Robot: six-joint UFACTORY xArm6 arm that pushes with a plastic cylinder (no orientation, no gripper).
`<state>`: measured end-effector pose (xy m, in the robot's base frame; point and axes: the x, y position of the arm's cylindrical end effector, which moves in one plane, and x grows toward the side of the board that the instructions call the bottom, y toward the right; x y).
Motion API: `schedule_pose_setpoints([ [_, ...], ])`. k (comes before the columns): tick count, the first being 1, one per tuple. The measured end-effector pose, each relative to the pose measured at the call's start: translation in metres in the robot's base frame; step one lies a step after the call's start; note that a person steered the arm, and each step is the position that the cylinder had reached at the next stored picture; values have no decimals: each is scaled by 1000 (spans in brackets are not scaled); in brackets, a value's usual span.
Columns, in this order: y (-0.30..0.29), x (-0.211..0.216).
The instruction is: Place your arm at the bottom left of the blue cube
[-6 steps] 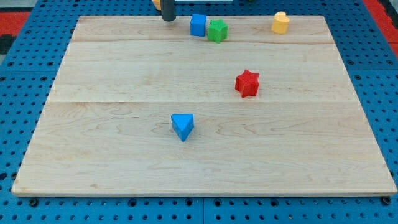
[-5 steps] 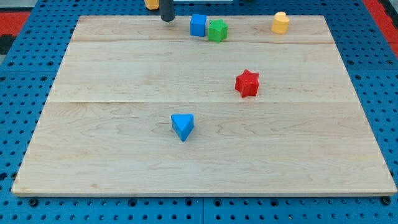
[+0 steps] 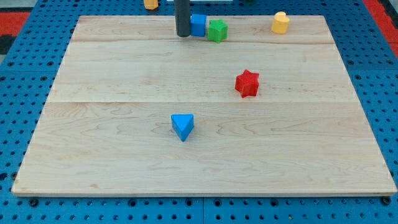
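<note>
The blue cube sits near the board's top edge, touching a green block on its right. My tip stands on the board just left of the blue cube and slightly below it, very close to its lower left corner. The dark rod hides a sliver of the cube's left side.
A red star block lies right of centre. A blue triangle block lies below centre. A yellow block sits at the top right. An orange block lies off the wooden board at the view's top.
My tip has moved right and down from the board's top edge to the blue cube's lower left. The blocks on the board have not moved.
</note>
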<state>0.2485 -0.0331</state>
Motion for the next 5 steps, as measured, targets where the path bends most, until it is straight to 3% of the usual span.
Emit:
schedule_pose_setpoints([
  [5,0,11],
])
